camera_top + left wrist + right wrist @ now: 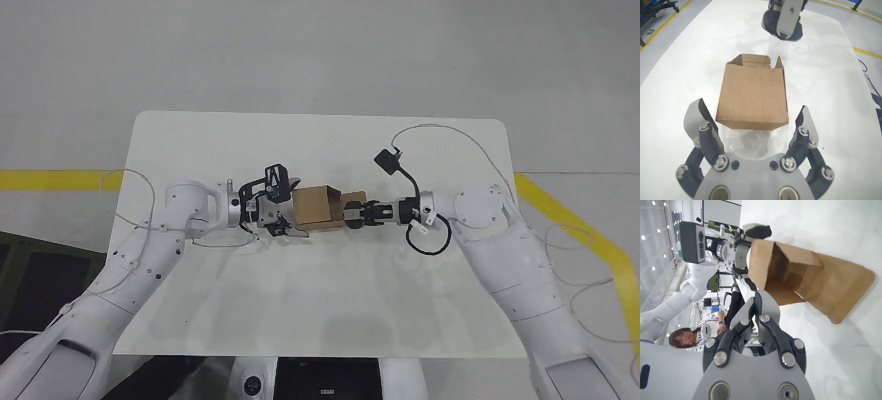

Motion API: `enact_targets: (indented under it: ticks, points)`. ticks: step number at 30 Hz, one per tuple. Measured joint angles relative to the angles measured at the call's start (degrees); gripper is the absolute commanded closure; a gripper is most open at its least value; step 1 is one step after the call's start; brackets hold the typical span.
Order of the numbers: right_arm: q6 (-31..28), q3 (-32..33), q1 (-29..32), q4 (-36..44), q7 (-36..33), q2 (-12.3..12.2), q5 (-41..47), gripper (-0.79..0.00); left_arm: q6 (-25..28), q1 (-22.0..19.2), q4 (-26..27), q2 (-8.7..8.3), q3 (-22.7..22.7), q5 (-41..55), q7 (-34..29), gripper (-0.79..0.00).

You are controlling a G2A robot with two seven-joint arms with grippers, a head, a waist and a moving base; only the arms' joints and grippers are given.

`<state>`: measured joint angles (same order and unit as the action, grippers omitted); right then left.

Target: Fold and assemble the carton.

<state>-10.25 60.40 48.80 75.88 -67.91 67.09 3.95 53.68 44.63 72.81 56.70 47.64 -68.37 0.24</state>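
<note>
The left arm stretches low across the left half of the desk (200, 150), elbow bent. Its left pincer (752, 104) is released, fingers (702, 117) spread either side of the closed end of the carton (753, 98), seemingly just short of touching. The carton lies on its side mid-desk, well apart from every edge. The right wrist view shows its open mouth, with one flap (838, 291) flat on the desk. The right pincer (757, 300), clenched on nothing, hovers just beside that mouth.

White arms (130, 270), black cables (428, 247), grey hands (752, 104) (756, 298)
</note>
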Motion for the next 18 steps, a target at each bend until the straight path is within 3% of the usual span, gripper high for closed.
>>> enact_targets:
  ticks: [11, 18]
  points:
    - [8.4, -1.0, 0.6, 1.6, -1.2, -0.7, -5.1, 0.000, 0.0, -1.1, -1.3, 1.14, -0.6, 2.7, -2.1, -0.785]
    - [7.6, -1.8, -0.1, -0.1, 0.5, -0.5, -4.5, 0.000, 0.8, -1.3, -1.6, 1.53, -0.6, 3.1, -3.0, -0.785]
